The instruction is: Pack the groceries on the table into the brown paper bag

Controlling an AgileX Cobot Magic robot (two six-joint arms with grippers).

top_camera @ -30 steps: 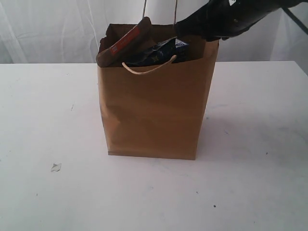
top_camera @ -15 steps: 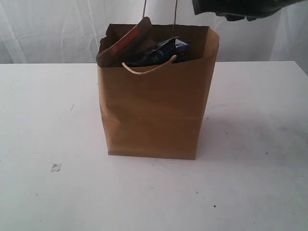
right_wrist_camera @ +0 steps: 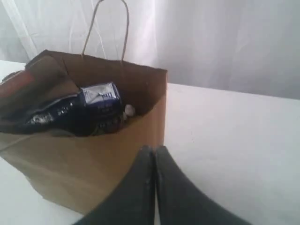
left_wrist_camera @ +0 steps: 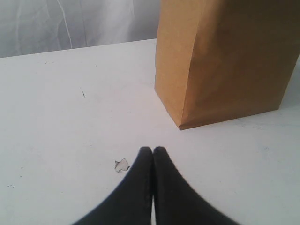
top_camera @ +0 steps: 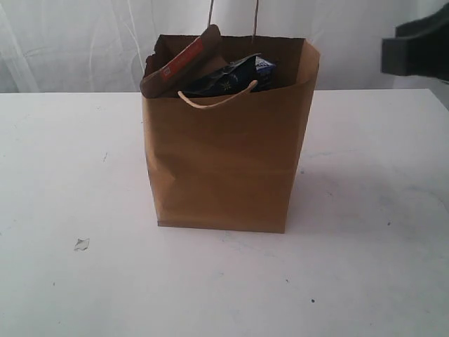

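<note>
So the right gripper [right_wrist_camera: 154, 151] has pulled back rightward off the brown paper bag [top_camera: 224, 165] at mid table [top_camera: 63, 154], half cut off. It and left gripper [left_wrist_camera: 153, 151]: pinched closed, empty. Groceries [top_camera: 226, 77] mostly hidden.

You have a white curtain [top_camera: 70, 42] hanging in soft folds across the top of the frame. Look to the lower left of the exterior view and you find a small white crumb [top_camera: 82, 243], flat with a ragged edge. A thin dark scratch mark [top_camera: 105, 156] sits left of centre, and a tiny dark speck [top_camera: 313, 300] shows at the lower right.
</note>
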